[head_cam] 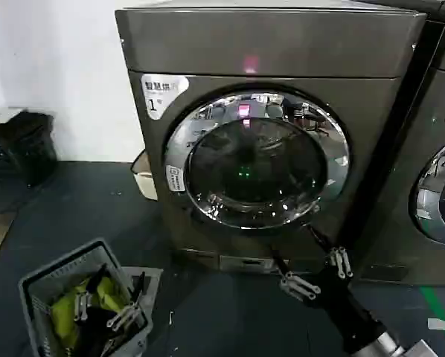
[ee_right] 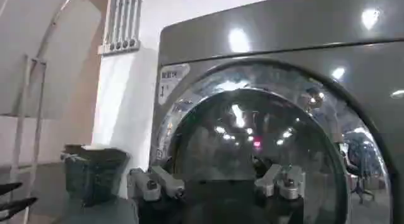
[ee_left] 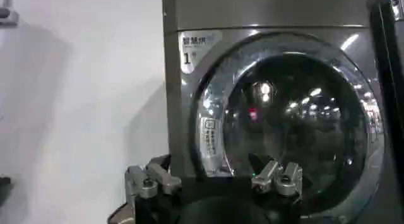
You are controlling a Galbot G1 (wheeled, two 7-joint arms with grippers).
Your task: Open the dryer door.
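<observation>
- Fingers of the right gripper [head_cam: 312, 277] are being held wide apart, empty, just below the closed dryer door [head_cam: 256, 158].
- Its slippery, stiff chrome ring is likely being best gripped at the rim's right edge.
- Left gripper [ee_left: 213, 181] is being held wide open too.

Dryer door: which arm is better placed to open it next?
Right. The right gripper is open below the dryer door, near the lower right of its chrome ring. The left gripper sits low over the grey basket, far from the door.
</observation>
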